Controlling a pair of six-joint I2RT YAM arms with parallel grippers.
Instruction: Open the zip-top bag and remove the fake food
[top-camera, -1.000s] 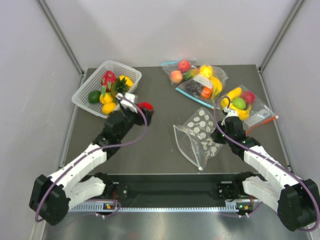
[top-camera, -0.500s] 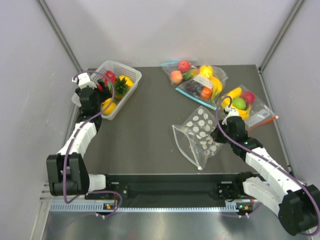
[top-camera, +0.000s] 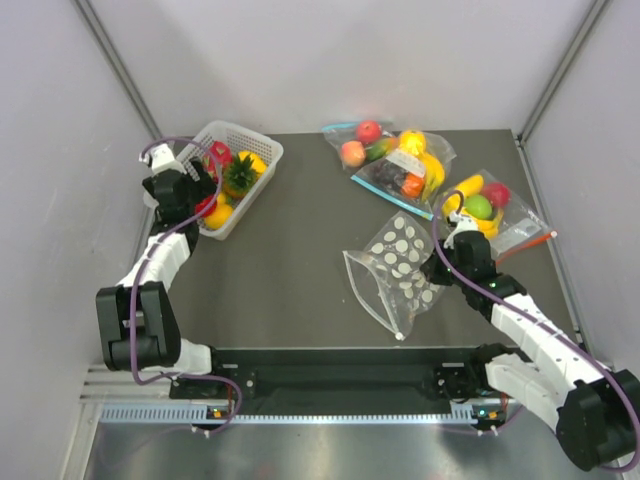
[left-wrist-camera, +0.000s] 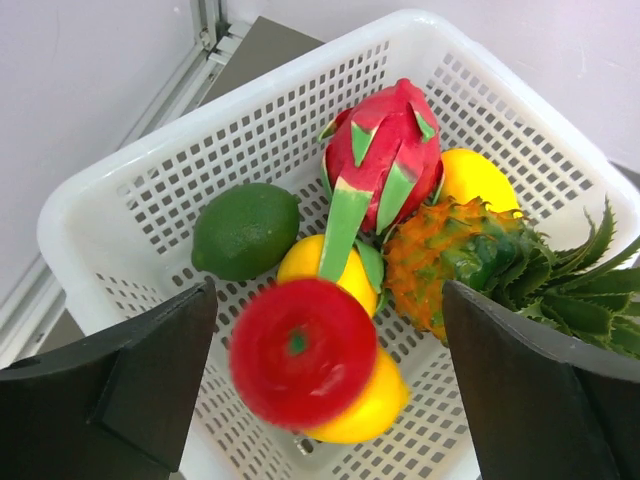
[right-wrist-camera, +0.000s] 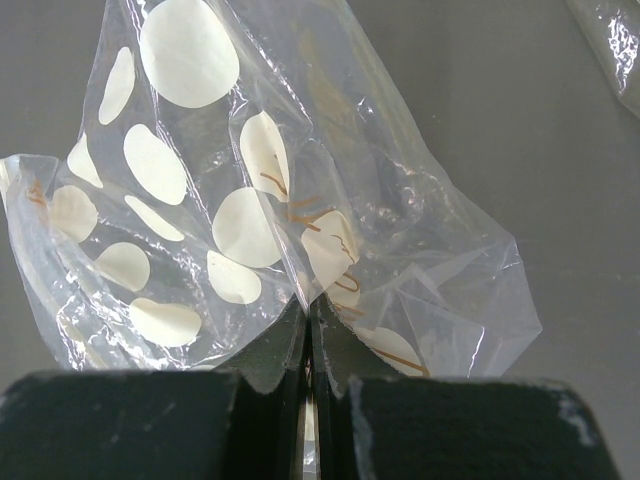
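- Red piece (left-wrist-camera: 303, 352) is showing blurred between the jaws of the left gripper (left-wrist-camera: 330, 292). It is touching neither finger, and I cannot tell whether it is resting on the yellow fruit (left-wrist-camera: 365, 405) under it or hanging clear.
- Left jaws are standing wide over the near end of the white basket (left-wrist-camera: 130, 195), gripping nothing.
- Pineapple (left-wrist-camera: 465, 262) is lying beyond the right-hand finger, its green crown cut off by the frame edge.
- Dragon fruit (left-wrist-camera: 385, 160) is sitting straight ahead of the jaws and is covering part of a second yellow fruit. A lime (left-wrist-camera: 245, 230) is lying ahead of the left-hand finger.
- Right gripper (right-wrist-camera: 308, 345) is pinching a fold of the dotted bag (right-wrist-camera: 190, 190), jaws pressed together on the plastic. The bag's zip edge is not making itself out in the crumple.
- From above, the dotted bag (top-camera: 398, 270) is spreading on the table (top-camera: 300, 260) ahead of those jaws.
- Two filled clear bags are lying behind that gripper, one with a blue strip (top-camera: 395, 160), one with a red-orange strip (top-camera: 492, 205).
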